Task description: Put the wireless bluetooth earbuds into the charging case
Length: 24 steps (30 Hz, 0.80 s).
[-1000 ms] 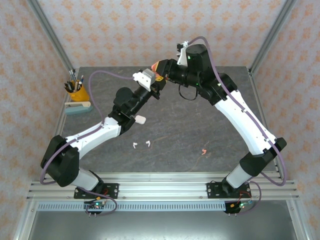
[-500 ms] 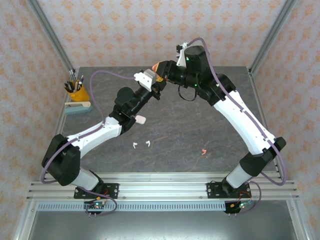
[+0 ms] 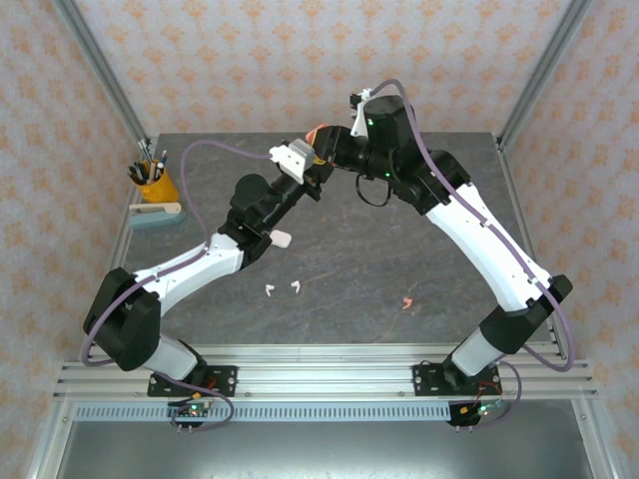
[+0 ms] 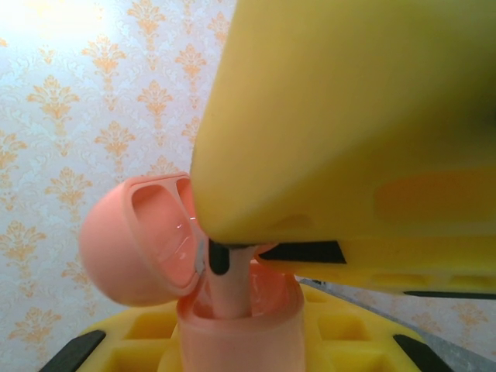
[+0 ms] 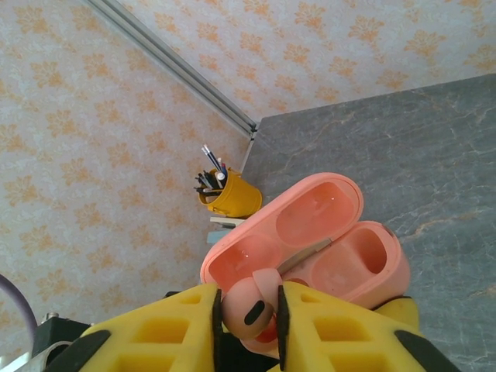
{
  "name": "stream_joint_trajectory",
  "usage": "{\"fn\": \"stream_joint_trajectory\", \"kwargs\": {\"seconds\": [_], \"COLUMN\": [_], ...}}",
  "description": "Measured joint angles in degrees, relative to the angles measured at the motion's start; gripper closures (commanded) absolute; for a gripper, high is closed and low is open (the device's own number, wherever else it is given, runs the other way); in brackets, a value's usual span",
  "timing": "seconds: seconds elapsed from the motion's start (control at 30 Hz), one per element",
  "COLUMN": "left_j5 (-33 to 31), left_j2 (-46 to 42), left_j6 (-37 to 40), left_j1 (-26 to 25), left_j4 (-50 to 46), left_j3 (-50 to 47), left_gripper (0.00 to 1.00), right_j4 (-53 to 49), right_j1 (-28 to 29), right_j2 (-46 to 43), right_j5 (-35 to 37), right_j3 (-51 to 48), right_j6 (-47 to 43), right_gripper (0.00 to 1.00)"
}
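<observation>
Pinching the light, slippery salmon-pink earbud [image 5: 249,304] by its head with the right gripper [image 5: 248,311], guiding its stem into the open charging case [image 5: 341,256] clamped in the left gripper [image 4: 236,341].

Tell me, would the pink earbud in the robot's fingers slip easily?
Possibly: the pink earbud looks smooth and rounded, so it may squirt from the right gripper. It seems stiff, tiny, likely light. Dropped, it might roll.

My right gripper [image 5: 246,319] is lowering slightly, bringing its salmon-pink earbud [image 5: 242,297] closer over the open pink charging case [image 5: 310,232] in my left gripper [image 4: 240,349], the case is showing less from above
</observation>
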Motion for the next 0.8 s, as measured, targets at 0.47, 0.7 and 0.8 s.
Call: {"fn": "stream_joint_trajectory", "kwargs": {"seconds": [0.47,0.7,0.8], "left_j5": [0.8,0.9,0.9], "left_j2": [-0.1,-0.2,-0.5], "left_j6": [0.0,-0.5,-1.0], "left_j1": [0.0,0.0,0.0], "left_j4": [-0.2,0.0,1.0], "left_j3": [0.0,0.0,0.0], "left_gripper": [1.0,1.0,1.0], "right_j4": [-4.9,-6.3,-7.2], "right_j1": [0.3,0.2,0.2], "right_j2": [0.8,1.7,2.1], "right_j5": [2.8,2.8,2.7], "right_j3": [2.3,4.6,6.7], "right_j6": [0.0,0.0,0.2], "right_gripper": [0.62,0.43,0.38]}}
